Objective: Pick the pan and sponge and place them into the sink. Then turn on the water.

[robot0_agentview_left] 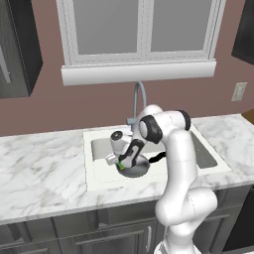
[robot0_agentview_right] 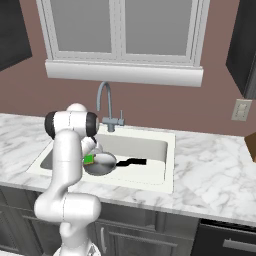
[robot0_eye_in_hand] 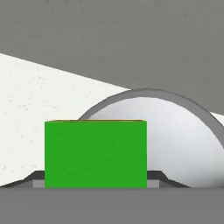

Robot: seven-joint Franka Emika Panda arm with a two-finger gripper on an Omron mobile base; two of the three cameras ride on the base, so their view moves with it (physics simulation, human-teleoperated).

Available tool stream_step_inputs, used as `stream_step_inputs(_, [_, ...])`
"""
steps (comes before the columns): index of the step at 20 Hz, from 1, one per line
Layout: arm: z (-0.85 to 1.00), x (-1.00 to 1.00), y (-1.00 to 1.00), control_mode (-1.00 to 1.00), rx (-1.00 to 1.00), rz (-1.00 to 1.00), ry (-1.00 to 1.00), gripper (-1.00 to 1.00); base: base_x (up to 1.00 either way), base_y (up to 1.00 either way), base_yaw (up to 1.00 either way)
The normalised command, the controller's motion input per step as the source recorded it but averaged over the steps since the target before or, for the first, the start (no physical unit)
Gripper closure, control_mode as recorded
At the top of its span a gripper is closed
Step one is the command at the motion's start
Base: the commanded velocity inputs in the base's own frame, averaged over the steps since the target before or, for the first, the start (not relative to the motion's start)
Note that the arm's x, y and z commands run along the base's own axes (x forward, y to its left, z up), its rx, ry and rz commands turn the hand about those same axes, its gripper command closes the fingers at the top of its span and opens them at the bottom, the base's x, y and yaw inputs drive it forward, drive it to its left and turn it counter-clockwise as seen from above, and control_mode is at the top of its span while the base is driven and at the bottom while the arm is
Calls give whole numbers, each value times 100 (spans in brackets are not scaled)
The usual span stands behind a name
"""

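The silver pan (robot0_agentview_left: 136,170) (robot0_agentview_right: 102,165) lies inside the white sink (robot0_agentview_left: 99,184) (robot0_agentview_right: 150,181), its black handle (robot0_agentview_right: 131,161) pointing right. My gripper (robot0_agentview_left: 122,162) (robot0_agentview_right: 90,158) (robot0_eye_in_hand: 95,183) reaches down into the basin at the pan's left edge and is shut on the green sponge (robot0_agentview_left: 120,165) (robot0_agentview_right: 89,160). In the hand view the sponge (robot0_eye_in_hand: 95,153) fills the space between my dark fingertips (robot0_eye_in_hand: 38,178), with the pan's round rim (robot0_eye_in_hand: 175,140) just behind it. I cannot tell whether the sponge touches the pan. No water runs from the grey gooseneck faucet (robot0_agentview_left: 139,99) (robot0_agentview_right: 105,100).
The faucet's side lever (robot0_agentview_right: 119,121) stands behind the basin. Marble counter (robot0_agentview_left: 44,173) (robot0_agentview_right: 215,175) spreads on both sides of the sink. A window sill (robot0_agentview_left: 139,74) juts out above the faucet. A wall outlet (robot0_agentview_left: 239,92) sits at the right.
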Motion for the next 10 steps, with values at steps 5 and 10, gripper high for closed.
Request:
stream_step_inputs(5, [-23,31,5,-100,0,-4,6,100,0,0,0])
stream_step_inputs(10, [-20,28,2,-100,0,-1,5,100,0,0,0])
